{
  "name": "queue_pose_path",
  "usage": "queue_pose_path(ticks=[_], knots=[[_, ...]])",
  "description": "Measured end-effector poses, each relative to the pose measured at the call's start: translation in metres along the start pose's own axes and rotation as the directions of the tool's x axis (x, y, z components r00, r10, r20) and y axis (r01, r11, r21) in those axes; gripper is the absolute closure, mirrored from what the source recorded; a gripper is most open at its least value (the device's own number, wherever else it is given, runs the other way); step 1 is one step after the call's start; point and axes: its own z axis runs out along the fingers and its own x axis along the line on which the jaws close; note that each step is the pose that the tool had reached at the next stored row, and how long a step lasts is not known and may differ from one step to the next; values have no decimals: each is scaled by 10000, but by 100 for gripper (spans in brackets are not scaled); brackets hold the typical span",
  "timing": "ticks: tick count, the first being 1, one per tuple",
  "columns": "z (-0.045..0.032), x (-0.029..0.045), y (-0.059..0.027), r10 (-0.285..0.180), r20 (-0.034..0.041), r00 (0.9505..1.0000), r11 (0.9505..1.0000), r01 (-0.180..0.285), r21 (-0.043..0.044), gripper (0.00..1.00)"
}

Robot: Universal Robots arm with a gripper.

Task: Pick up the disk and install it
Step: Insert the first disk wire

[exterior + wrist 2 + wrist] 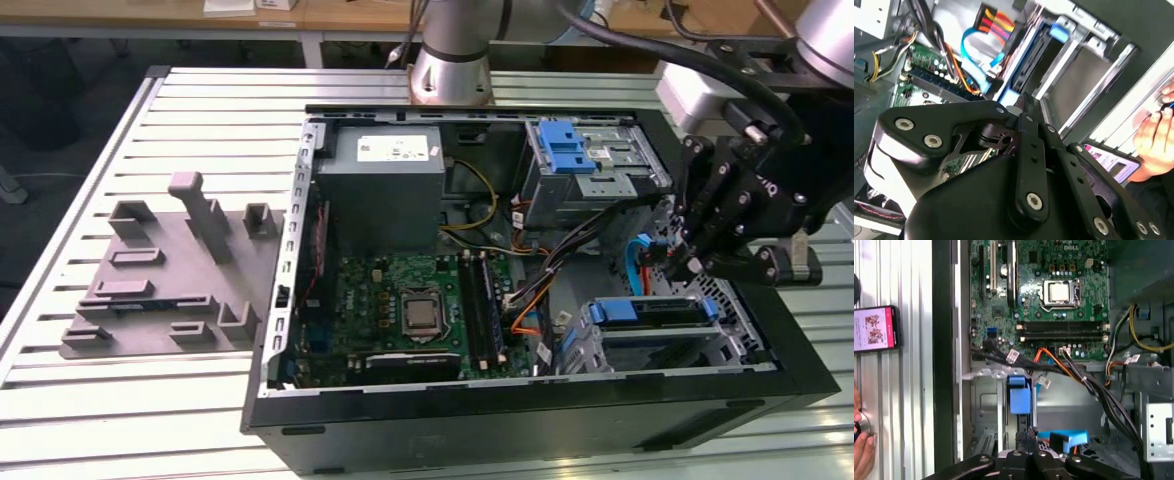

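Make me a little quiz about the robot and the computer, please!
1. True or false: the computer case lies open, with its green board showing.
2. In the first wrist view, what lies on the table beside the case? A a phone, B a banana, C a cup.
3. Fill in: in the exterior view, the gripper hangs over the case's ___ side (that view's left or right).
Key: 1 true; 2 A; 3 right.

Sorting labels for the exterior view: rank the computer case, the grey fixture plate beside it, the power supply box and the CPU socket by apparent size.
Largest to smallest:
1. computer case
2. fixture plate
3. power supply box
4. CPU socket
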Motion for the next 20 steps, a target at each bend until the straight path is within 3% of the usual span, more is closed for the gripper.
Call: queue_pose_path(ticks=[3,6,13,20], knots=[[3,-6,-88,0,1,10000,10000,0,0,89],[8,-13,-121,0,1,10000,10000,0,34,89],[24,-69,-145,-1,13,10000,9995,1,318,89],[62,-277,-155,-2,18,10000,9993,1,387,89]])
